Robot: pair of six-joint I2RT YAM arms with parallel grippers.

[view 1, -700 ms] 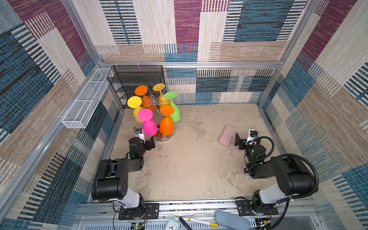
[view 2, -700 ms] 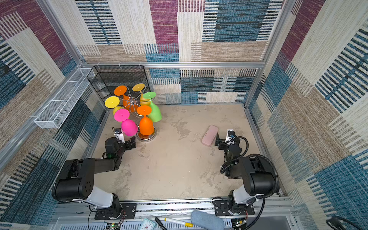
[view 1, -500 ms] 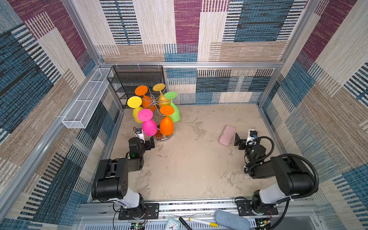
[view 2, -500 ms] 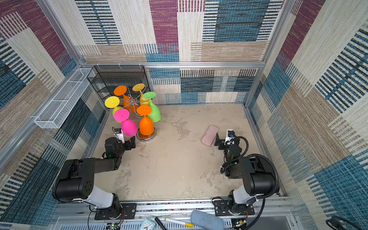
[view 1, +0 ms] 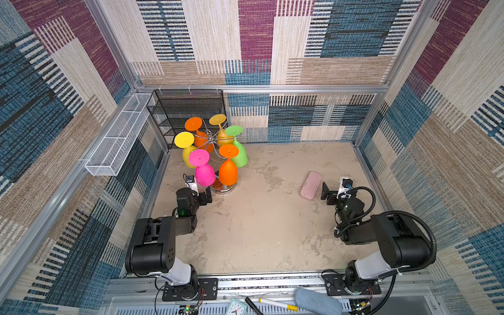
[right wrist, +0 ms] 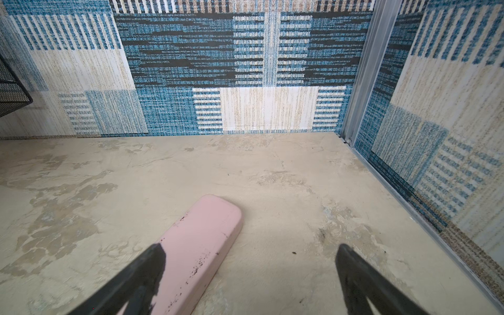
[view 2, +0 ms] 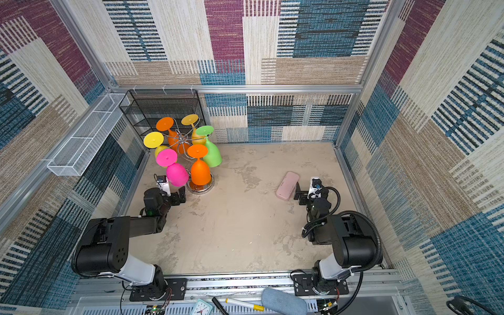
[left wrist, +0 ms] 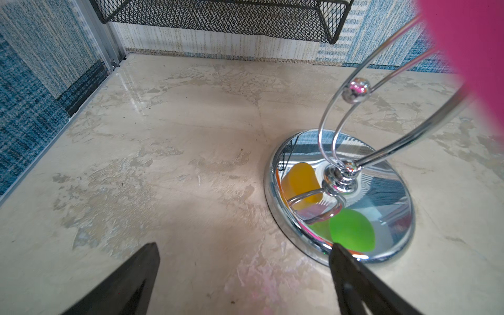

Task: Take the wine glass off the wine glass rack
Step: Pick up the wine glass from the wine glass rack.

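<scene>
Nothing's been moved vs a sec ago: both jaws kept wide open & empty, pink wine glass (view 1: 205, 174) still hung on rack (left wrist: 387, 196), task unstarted.

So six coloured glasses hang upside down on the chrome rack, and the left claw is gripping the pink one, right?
No. The left gripper holds nothing: the left wrist view shows its jaws open and empty beside the base of the rack. The pink glass hangs on it.
</scene>
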